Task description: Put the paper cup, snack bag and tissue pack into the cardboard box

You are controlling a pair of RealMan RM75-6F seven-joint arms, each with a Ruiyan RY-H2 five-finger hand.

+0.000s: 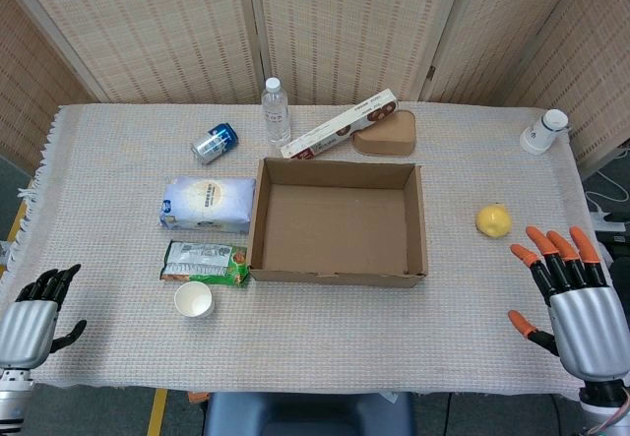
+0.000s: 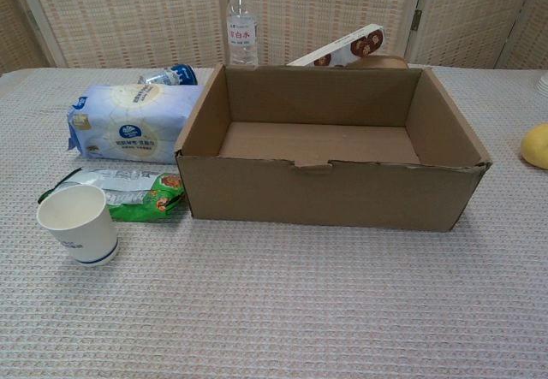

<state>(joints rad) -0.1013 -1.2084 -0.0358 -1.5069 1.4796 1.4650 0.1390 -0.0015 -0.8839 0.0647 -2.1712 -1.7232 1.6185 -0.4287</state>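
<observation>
Hands (image 1: 31, 320) (image 1: 581, 303) flank table's (image 1: 325, 347) near edge, fingers spread.

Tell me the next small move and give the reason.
Probably move the left hand forward and inward toward the cup. The box is empty, both hands are open and hold nothing, and the cup, snack bag and tissue pack all lie left of the box, the cup nearest that hand.
</observation>
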